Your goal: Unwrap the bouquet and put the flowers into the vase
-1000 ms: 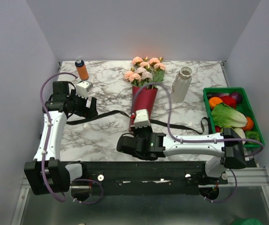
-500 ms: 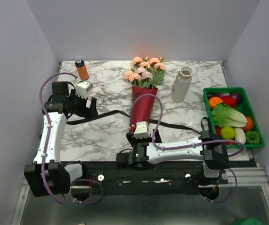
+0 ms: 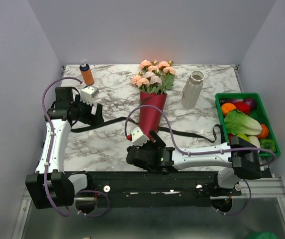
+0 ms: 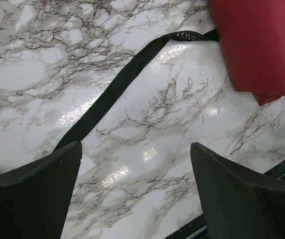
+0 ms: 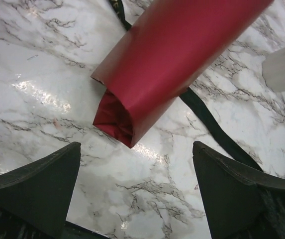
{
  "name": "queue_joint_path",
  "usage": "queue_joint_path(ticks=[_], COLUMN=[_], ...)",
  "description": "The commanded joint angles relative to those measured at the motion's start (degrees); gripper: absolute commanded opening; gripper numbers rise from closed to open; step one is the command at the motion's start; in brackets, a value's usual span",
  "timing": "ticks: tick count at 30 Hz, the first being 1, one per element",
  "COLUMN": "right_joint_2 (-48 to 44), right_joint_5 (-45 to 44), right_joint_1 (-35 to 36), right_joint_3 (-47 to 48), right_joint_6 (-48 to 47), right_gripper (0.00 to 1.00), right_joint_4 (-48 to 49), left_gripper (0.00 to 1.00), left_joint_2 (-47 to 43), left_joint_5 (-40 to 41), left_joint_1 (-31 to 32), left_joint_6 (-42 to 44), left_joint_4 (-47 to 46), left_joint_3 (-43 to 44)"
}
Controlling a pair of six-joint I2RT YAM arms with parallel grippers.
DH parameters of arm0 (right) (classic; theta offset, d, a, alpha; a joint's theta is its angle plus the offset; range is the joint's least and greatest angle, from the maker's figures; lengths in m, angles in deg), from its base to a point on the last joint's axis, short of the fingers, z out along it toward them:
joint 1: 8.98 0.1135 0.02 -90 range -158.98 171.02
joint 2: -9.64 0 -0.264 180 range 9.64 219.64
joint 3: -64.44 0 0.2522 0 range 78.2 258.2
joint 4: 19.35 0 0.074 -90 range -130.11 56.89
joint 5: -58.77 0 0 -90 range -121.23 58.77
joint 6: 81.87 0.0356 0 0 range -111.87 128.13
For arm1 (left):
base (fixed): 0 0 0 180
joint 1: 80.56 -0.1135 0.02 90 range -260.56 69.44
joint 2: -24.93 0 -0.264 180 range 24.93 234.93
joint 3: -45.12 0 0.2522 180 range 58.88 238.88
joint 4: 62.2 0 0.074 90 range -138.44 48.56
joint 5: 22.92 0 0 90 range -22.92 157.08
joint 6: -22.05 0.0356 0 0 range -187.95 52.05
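The desk (image 3: 107,144) carried the bouquet (image 3: 151,107) lying flat near its middle. The long axis ran from the near edge toward the far wall, with the flowers (image 3: 153,74) at the far end and the narrow tip of the red cone (image 5: 172,55) pointing back at me. The vase (image 3: 192,90) stood just to the right of the flower end, apart from it and with nothing in it. The black ribbon (image 3: 115,121) lay loose across the desk on both sides of the cone, and I judged the paper was not yet off.

Of my 2 arms, the right was the nearer. My right gripper (image 5: 136,149) was spread wide and holding nothing, low over the desk, with the cone's tip just ahead of it and between the lines of its fingers. The cone ran away from it up and to the right in the wrist view. My left gripper (image 4: 135,147) was also spread and holding nothing. It sat well off to the left above the ribbon, with the cone only at the far right corner of its view.

1 second earlier my right wrist had lain over the cone's narrow end. It had since drawn back toward me and come in again beside the tip, and the cone had swung slightly.
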Motion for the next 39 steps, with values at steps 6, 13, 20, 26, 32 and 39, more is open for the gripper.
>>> queue_joint_path(ticks=[6, 13, 20, 26, 32, 39], right_joint_2=[4.9, 8.4, 13.2, 15.2, 14.1, 3.4], right_joint_5=[3.4, 0.0, -2.2, -3.7, -9.8, -20.6], right_joint_1=[-3.7, -8.9, -10.8, -10.6, -10.3, -10.3], right_joint_3=[2.2, 4.1, 5.3, 8.2, 10.6, 8.1], right_joint_6=[-11.1, -13.1, -19.4, -18.7, -18.5, -8.2], right_gripper=[1.00, 1.00, 1.00, 1.00, 1.00, 1.00], right_joint_4=[3.7, 2.7, 9.9, 11.7, 13.4, 13.5], left_gripper=[0.99, 0.99, 0.99, 0.99, 0.99, 0.99], left_joint_2=[-0.6, 0.0, -0.7, -1.2, -1.1, -1.5], left_joint_5=[-1.1, -1.5, -1.4, -0.9, -0.8, -1.1], left_joint_1=[-0.2, -0.3, -0.2, -0.2, -0.3, -0.2], left_joint_6=[0.7, 0.4, 0.7, 1.6, 1.7, 1.4], left_joint_4=[-1.3, -1.6, -1.4, -0.7, 0.0, 0.3], left_joint_3=[-1.6, -1.6, -1.6, -1.1, 0.0, 0.9])
